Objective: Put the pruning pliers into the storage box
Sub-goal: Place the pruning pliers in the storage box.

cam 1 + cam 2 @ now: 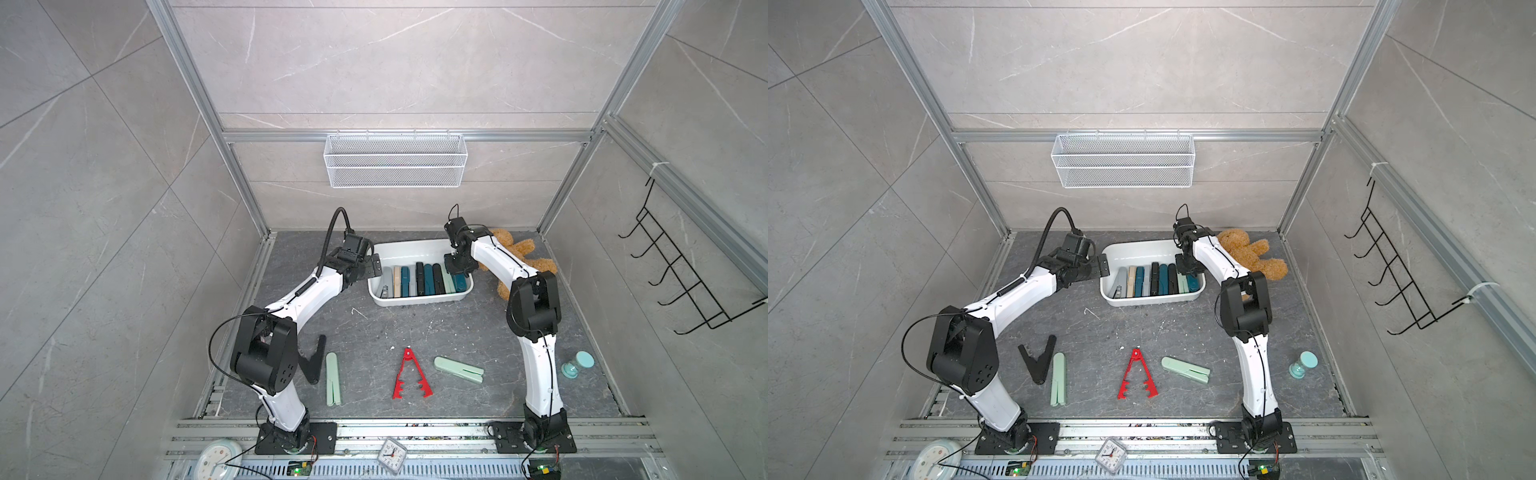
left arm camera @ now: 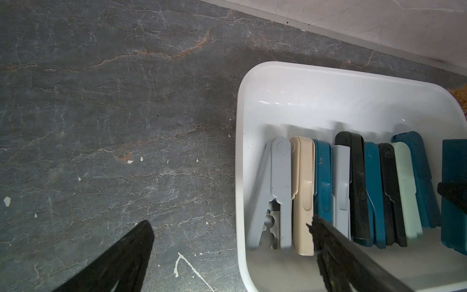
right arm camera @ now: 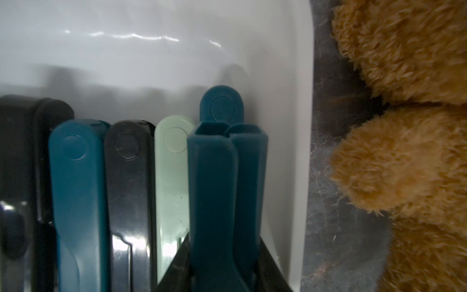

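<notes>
The storage box (image 1: 415, 303) stands on the worktop (image 1: 415, 332), close to the middle of its rear edge. Inside it, a row of pliers (image 1: 419, 280) stands on edge along the box's front wall. The grey, beige, teal, black and mint green pairs are packed side by side.

Right gripper (image 1: 457, 270): positioned over the right end of the box. The right wrist view shows its jaws drawn to a narrow gap and clamped on the dark teal pliers (image 3: 222, 189), pressing both arms together. This pair sits at the right end of the row, beside another dark teal pair and the box's right wall. Whether it rests on the box floor cannot be determined.

Left gripper (image 2: 228, 221): jaws spread fully, holding nothing. One finger (image 2: 336, 252) is over the left end of the box. The other finger (image 2: 121, 257) is over bare worktop beside the box's left wall.

Four pairs lie on the worktop near its front edge. From the left corner:
- black V-shaped pliers (image 1: 1038, 361), spread open;
- mint green pliers (image 1: 333, 378), closed, just beside the black pair;
- red toothed pliers (image 1: 409, 376), spread open, at the middle;
- second mint green pliers (image 1: 457, 368), to the right of the red pair.

A teddy bear (image 1: 519, 257) lies in the rear right corner, just beside the box. A small teal sand timer (image 1: 577, 364) stands near the right edge.
</notes>
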`<state>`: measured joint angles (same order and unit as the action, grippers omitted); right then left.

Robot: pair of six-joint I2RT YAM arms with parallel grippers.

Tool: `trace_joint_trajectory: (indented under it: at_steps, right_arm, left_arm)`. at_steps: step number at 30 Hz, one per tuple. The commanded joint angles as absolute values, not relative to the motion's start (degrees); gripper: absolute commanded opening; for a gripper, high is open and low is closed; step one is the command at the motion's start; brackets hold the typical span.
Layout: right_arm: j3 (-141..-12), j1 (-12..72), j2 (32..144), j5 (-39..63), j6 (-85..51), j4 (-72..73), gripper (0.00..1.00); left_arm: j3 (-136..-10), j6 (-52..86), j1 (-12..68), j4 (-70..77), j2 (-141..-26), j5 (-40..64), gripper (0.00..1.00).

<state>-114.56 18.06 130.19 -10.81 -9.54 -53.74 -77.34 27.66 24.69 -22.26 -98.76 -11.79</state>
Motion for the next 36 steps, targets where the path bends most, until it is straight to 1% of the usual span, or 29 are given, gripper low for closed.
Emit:
trace_joint_trajectory:
  at_steps: [1,10,14,18,22,29,32,36]
  right_arm:
    - [-117.53,17.92,131.80,-13.00,-9.40,-57.60,0.24]
    - [-121.26,17.78,135.60,-13.29,-10.55,-61.49,0.32]
    - [-121.46,17.82,135.78,-13.36,-11.27,-61.78,0.42]
    - [-122.63,17.79,136.39,-12.98,-11.50,-62.77,0.50]
    - [-123.28,17.82,135.34,-12.31,-11.93,-63.03,0.52]
    - [-117.56,17.84,126.27,-10.99,-12.66,-57.94,0.56]
    - [-110.61,17.77,120.35,-9.61,-11.89,-53.17,0.58]
    - [-95.98,17.78,109.96,-4.95,-8.63,-43.25,0.64]
  left_arm:
    - [-77.17,28.29,24.17,-22.55,-95.87,-12.71,1.00]
    - [-76.99,28.21,24.08,-22.75,-95.80,-12.94,1.00]
    - [-76.56,28.20,24.08,-22.59,-95.71,-13.09,1.00]
    - [-76.46,28.00,24.08,-22.73,-95.56,-13.53,1.00]
    - [-76.33,27.68,23.99,-22.93,-95.27,-14.03,1.00]
    - [-75.68,27.85,23.99,-22.66,-95.17,-13.91,1.00]
    - [-75.59,27.86,23.99,-22.33,-95.27,-13.42,1.00]
    - [-74.18,27.70,24.01,-20.06,-94.09,-12.60,1.00]
